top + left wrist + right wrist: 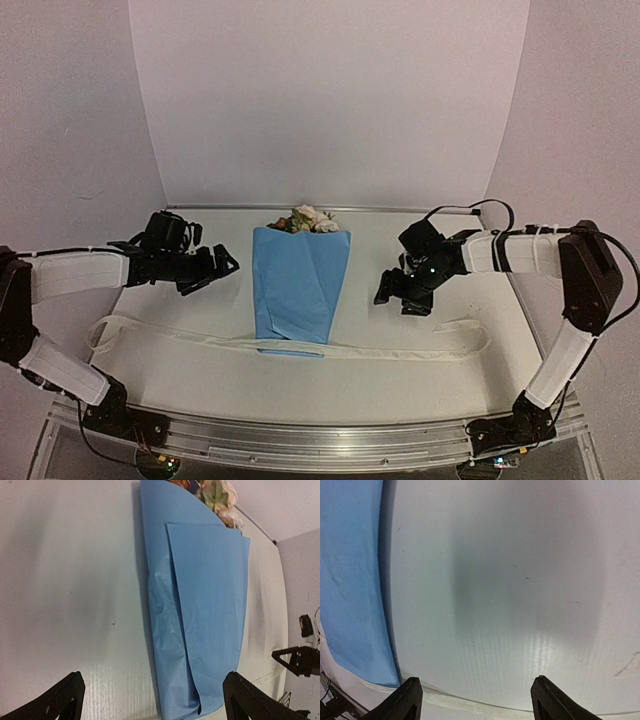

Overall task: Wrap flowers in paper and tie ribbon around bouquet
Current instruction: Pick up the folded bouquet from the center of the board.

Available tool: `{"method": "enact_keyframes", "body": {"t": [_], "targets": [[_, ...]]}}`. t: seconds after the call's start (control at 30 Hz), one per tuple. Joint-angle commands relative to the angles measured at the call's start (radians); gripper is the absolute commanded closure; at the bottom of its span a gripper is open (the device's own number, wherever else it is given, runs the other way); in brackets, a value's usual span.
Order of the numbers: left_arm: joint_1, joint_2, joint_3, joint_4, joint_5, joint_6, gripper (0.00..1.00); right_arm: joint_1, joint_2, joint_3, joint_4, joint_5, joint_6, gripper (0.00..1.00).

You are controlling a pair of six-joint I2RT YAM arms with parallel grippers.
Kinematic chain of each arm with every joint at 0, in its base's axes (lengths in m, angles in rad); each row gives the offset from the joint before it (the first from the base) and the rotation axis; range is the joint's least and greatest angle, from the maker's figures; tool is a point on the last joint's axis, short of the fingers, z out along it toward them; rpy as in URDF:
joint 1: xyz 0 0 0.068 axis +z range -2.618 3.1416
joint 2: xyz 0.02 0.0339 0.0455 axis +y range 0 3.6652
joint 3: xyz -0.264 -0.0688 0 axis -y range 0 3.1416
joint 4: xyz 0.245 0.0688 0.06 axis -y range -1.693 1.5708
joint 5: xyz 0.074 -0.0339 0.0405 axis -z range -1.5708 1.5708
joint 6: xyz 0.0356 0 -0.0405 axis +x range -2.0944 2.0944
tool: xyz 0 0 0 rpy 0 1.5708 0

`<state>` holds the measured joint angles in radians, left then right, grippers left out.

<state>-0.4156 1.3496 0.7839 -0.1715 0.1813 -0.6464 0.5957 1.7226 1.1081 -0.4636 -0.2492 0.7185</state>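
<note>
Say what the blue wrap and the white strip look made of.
Blue wrap: thin matte paper, judging by crisp folds and fine crinkles. White strip: probably fabric ribbon, flat and limp in soft curves; weave too small to see.

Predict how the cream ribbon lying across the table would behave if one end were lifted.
The ribbon would probably droop limply: it lies flat and doubles back at both ends. Thin, so likely very light. Crossing the bouquet's narrow end, it may snag there.
</note>
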Motion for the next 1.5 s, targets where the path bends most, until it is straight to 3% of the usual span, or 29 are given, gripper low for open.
{"method": "enact_keyframes", "body": {"t": [0.0,0.23,0.67,0.8,1.27,1.47], "targets": [[-0.024,0.134,0.084,0.126,0.175,0.072,0.0,0.038,0.102,0.107,0.103,-0.07,0.051,0.24],[-0.036,0.272,0.144,0.153,0.275,0.121,0.0,0.067,0.239,0.221,0.16,-0.1,0.115,0.27],[-0.068,0.445,0.21,0.167,0.297,0.121,0.02,0.083,0.406,0.33,0.213,-0.141,0.19,0.47],[-0.076,0.485,0.23,0.167,0.318,0.111,0.14,0.093,0.435,0.359,0.214,-0.148,0.2,0.5],[-0.1,0.579,0.336,0.124,0.344,0.091,0.69,0.099,0.504,0.485,0.149,-0.152,0.185,0.49],[-0.1,0.634,0.419,0.07,0.352,0.089,0.87,0.095,0.537,0.576,0.073,-0.145,0.154,0.5]]}}
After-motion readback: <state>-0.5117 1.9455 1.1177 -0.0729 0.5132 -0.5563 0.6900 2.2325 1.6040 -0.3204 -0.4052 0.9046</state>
